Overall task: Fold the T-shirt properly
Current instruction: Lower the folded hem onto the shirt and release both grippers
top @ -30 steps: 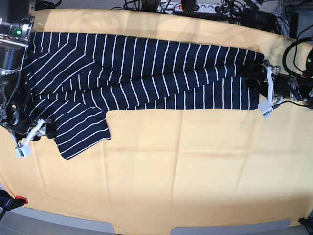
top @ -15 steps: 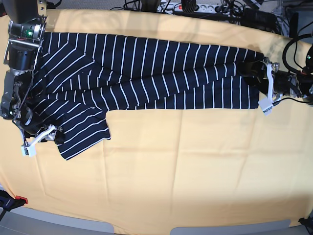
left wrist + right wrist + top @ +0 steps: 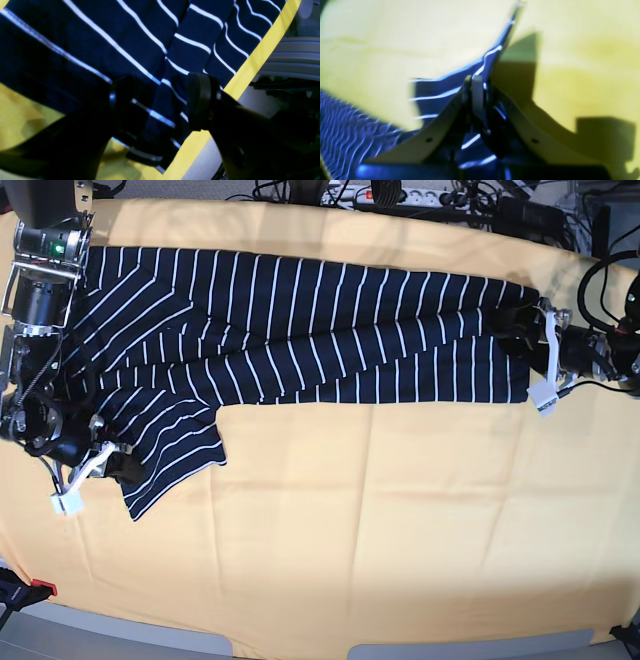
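The navy, white-striped T-shirt [image 3: 300, 330] lies spread along the far side of the table, one sleeve [image 3: 165, 450] pointing towards the front left. My right gripper [image 3: 100, 463] is at that sleeve's left edge. In the right wrist view it [image 3: 476, 85] is shut, with striped cloth [image 3: 440, 97] pinched between its tips. My left gripper [image 3: 540, 358] is at the shirt's right end. In the left wrist view it [image 3: 160, 100] stands open, its black pads [image 3: 200, 100] wide apart with bunched cloth [image 3: 140, 50] between and beneath them.
A yellow-orange cloth [image 3: 380, 510] covers the table. Cables and a power strip [image 3: 400, 195] lie behind the far edge. The grey table rim [image 3: 150, 640] runs along the front, with a red clamp [image 3: 40, 587] at the front left.
My right gripper has moved right onto the sleeve's left edge. The sleeve tip has shifted a little. The left arm and the shirt's right end have not moved.
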Robot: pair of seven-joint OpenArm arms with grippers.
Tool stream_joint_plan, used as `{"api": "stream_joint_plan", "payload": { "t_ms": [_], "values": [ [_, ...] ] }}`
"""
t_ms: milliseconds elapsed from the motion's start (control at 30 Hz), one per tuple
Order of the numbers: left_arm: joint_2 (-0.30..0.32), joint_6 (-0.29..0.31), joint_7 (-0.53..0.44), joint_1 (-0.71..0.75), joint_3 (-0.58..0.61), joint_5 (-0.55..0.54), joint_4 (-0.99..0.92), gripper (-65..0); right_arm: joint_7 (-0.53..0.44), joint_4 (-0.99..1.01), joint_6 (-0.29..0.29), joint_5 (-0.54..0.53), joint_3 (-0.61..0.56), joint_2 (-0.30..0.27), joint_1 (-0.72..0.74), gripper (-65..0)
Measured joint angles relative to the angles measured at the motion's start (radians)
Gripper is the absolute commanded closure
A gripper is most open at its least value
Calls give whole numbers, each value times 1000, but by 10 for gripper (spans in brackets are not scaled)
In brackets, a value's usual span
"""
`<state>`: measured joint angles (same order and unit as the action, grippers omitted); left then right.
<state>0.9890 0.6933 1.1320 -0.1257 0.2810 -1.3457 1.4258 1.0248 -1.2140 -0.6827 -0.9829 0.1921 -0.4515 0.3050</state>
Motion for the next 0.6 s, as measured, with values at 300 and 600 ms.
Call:
{"api": "stream_joint_plan", "payload": {
  "t_ms": [300, 600],
  "values": [
    [-3, 0, 11, -50, -14, 24, -1, -358, 145, -486, -6, -201, -6, -76, -274, 0],
    [-2, -1, 9, -55, -184, 23, -1, -358, 154, -683, -8, -203, -5, -210, -529, 0]
  ]
}}
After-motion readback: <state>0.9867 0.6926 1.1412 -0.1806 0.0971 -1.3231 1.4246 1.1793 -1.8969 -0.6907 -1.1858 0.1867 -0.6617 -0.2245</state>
